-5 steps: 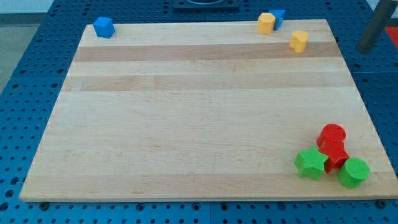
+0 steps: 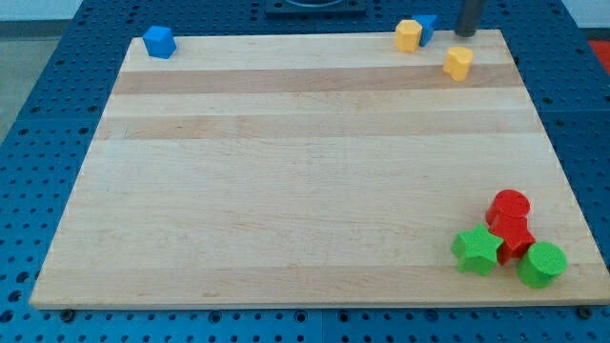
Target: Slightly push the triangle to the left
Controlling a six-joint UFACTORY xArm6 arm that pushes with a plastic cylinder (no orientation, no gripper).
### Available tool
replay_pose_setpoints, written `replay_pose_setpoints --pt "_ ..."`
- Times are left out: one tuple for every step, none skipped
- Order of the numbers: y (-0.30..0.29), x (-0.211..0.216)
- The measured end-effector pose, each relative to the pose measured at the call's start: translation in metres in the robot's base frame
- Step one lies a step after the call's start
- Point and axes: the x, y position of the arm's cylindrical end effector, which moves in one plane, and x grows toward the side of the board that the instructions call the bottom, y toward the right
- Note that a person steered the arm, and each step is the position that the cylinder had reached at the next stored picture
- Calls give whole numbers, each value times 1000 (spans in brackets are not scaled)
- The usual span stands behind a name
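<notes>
A small blue block (image 2: 429, 24), its shape hard to make out, sits at the board's top edge, half hidden behind a yellow block (image 2: 408, 35) that touches its left side. My tip (image 2: 465, 34) is at the top edge of the view, a short way to the right of that blue block and apart from it. Another yellow block (image 2: 458, 63) lies just below and slightly left of my tip.
A blue cube (image 2: 159, 42) sits at the wooden board's (image 2: 286, 181) top left corner. At the bottom right a red cylinder (image 2: 510, 204), a red block (image 2: 516, 235), a green star (image 2: 477, 251) and a green cylinder (image 2: 542, 264) are clustered together.
The rod has moved left, from beyond the board's right edge to the top edge, near the blue and yellow blocks. No block has moved.
</notes>
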Motion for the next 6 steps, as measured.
replay_pose_setpoints --pt "-3 0" --pt "-21 0" --pt "-41 2" --pt "-52 11" --pt "-63 26" --pt "-70 37"
